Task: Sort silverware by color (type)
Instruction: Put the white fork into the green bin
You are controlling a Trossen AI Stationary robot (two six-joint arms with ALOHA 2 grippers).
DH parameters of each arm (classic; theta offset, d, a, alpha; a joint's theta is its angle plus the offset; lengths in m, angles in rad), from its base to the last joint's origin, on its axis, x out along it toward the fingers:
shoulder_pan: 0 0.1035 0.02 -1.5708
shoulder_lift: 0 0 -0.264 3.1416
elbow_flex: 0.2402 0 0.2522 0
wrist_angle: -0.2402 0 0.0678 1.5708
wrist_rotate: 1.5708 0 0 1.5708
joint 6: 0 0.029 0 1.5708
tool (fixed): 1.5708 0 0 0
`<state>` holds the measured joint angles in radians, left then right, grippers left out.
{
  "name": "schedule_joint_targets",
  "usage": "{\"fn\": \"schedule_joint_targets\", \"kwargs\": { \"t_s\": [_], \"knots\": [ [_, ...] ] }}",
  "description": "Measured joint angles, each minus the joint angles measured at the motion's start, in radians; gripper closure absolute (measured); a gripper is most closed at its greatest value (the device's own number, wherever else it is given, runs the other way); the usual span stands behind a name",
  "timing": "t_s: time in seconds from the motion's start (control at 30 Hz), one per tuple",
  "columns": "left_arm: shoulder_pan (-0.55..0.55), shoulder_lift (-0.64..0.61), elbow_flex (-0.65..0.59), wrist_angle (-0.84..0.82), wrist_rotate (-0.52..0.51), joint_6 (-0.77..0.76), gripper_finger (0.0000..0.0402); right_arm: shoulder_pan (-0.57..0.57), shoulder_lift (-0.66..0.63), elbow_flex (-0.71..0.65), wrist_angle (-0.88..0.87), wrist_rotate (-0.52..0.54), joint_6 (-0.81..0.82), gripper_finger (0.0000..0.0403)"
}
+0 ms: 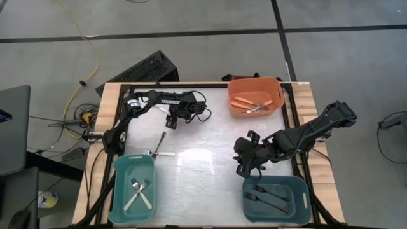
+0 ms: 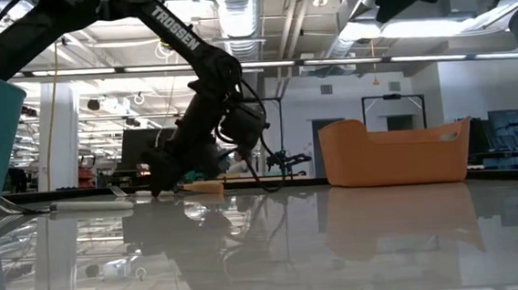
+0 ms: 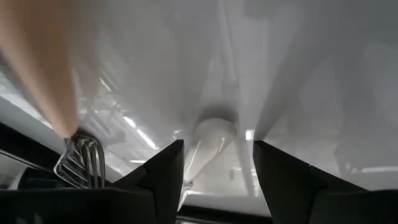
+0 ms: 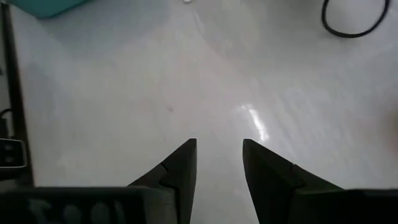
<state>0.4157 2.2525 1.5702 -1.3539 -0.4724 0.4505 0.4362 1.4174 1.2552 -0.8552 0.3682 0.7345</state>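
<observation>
My left gripper (image 1: 172,119) is down at the table's far-left part, also seen low over the table top in the low view (image 2: 166,186). It is open (image 3: 217,143), its fingers on either side of a white handle (image 3: 208,140) lying on the table. An orange-handled fork (image 3: 78,158) lies beside it, also visible from the low view (image 2: 203,187). Two more pieces (image 1: 159,150), one white-handled, lie crossed near the teal bin. My right gripper (image 1: 245,166) hovers open (image 4: 219,142) over bare table near the blue bin. My left gripper comes at the white handle (image 3: 193,165) slanting down, fingers lying along it, one on each side. The handle lies flat on the table. I cannot tell whether either finger touches it.
An orange bin (image 1: 254,95) at the far edge holds orange-handled pieces. A teal bin (image 1: 133,189) at the near left holds white-handled ones. A blue bin (image 1: 276,198) at the near right holds black-handled ones. The table's middle (image 1: 203,159) is bare. A black frame rail (image 1: 297,146) lines the sides.
</observation>
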Motion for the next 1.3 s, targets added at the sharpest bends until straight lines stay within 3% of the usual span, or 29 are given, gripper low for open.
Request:
{"fn": "schedule_joint_targets", "kwargs": {
  "t_s": [0.3, 0.6, 0.8, 1.0, 1.3],
  "knots": [
    [-0.003, 0.002, -0.091, 0.055, 0.037, 0.083, 0.0251, 0.002, 0.000, 0.000, 0.036, -0.006, 0.002, 0.0251],
    [-0.016, 0.003, -0.098, 0.074, 0.053, 0.070, 0.0367, 0.001, 0.000, 0.000, 0.035, -0.006, 0.001, 0.0251],
    [-0.055, -0.016, -0.100, 0.082, 0.050, 0.044, 0.0367, -0.001, 0.000, 0.000, 0.034, -0.005, -0.003, 0.0251],
    [-0.114, -0.139, -0.101, 0.211, 0.121, 0.046, 0.0378, -0.025, 0.000, 0.000, 0.034, -0.005, -0.029, 0.0251],
    [-0.161, -0.439, -0.100, 0.357, 0.327, -0.062, 0.0398, -0.062, 0.000, 0.000, 0.034, -0.005, -0.045, 0.0251]
  ]
}}
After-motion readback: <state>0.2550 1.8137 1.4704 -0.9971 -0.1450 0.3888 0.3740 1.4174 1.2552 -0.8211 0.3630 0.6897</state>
